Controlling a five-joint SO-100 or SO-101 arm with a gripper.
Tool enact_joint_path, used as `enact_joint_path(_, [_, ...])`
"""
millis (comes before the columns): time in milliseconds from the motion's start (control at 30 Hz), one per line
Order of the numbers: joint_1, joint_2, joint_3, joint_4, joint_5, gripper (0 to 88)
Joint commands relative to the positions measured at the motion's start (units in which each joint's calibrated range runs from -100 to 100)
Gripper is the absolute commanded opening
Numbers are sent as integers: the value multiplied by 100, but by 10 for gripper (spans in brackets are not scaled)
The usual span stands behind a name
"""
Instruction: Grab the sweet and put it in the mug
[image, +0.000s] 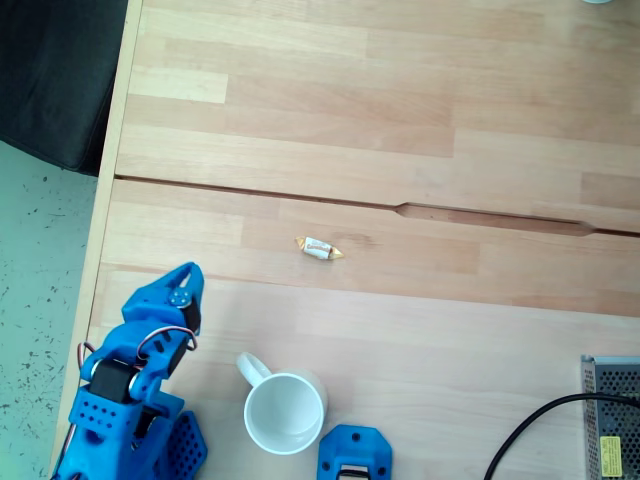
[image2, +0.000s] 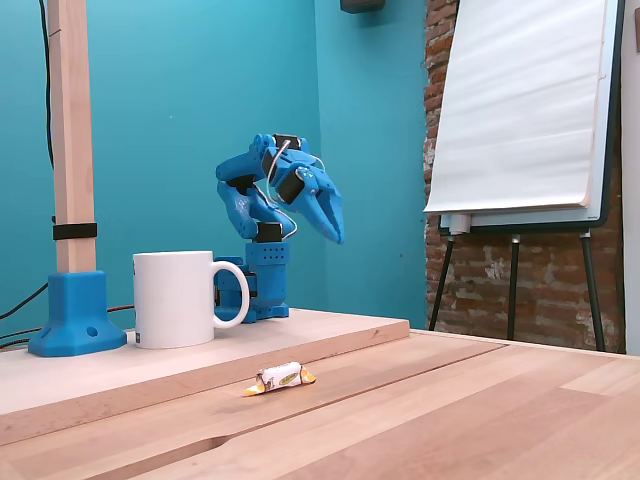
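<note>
In a fixed view from above, the small wrapped sweet lies on the wooden desk, well above the white ceramic mug; the blue arm's hand is left of both.

Glossy white ceramic mug stands on matt pale wood table.

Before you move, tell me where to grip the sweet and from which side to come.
Grip the sweet across its plump white middle, not the twisted yellow ends. It lies flat on the bare table, apart from the mug, so come straight down from above. Its long axis runs roughly left-right in the top-down fixed view, so set the pincer fingers across that line.
</note>
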Motion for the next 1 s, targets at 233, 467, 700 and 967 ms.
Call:
enact_joint_path(233, [256, 28, -533, 589, -347, 0])
enact_joint_path(467, [183, 1155, -1211, 992, -366, 0])
enact_joint_path(700, [307, 2059, -2005, 1597, -298, 0])
enact_joint_path(967, [851, 3031, -2781, 1823, -283, 0])
